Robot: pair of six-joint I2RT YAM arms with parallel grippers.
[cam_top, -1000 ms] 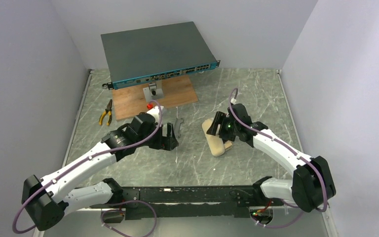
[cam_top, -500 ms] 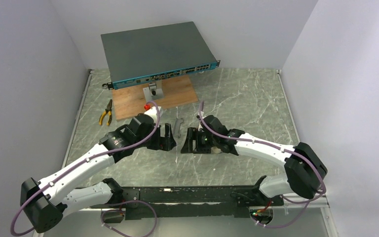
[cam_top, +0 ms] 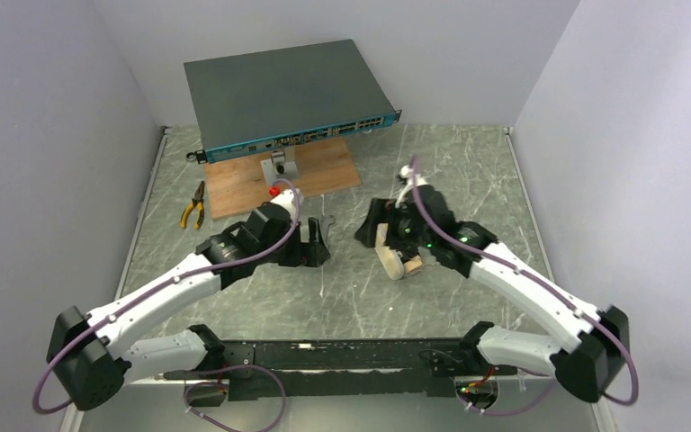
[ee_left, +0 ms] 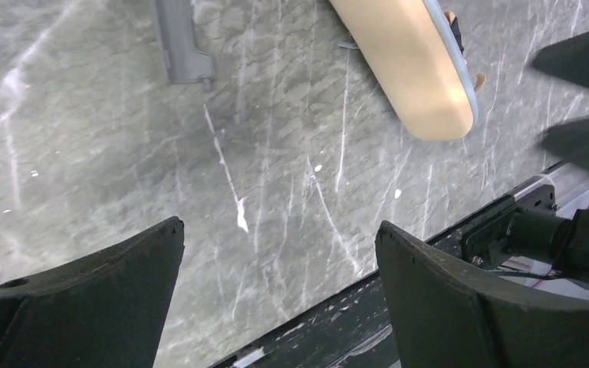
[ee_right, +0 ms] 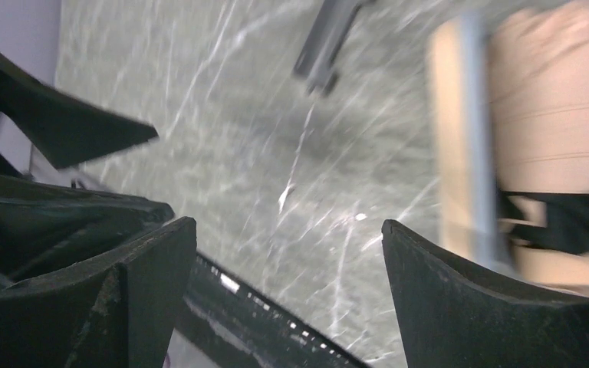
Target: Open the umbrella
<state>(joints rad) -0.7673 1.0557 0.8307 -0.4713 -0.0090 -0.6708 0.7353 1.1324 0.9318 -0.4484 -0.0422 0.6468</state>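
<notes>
The folded umbrella (cam_top: 397, 263) lies on the table (cam_top: 477, 171), running 11 to 5 o'clock. The right fingers (ee_right: 491, 307) hang well above it. The left fingers (ee_left: 460, 307) sit at its 9 o'clock. Both are wide open and empty.

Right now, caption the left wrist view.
Open left gripper above marble table; closed beige umbrella and grey tool ahead.

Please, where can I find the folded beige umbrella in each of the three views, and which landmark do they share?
Top external: the umbrella lies just right of centre, partly hidden.
Left wrist: upper right, slanted.
Right wrist: right edge, blurred.
Shared landmark: the small grey bar, to the left of the umbrella in every view.
</notes>
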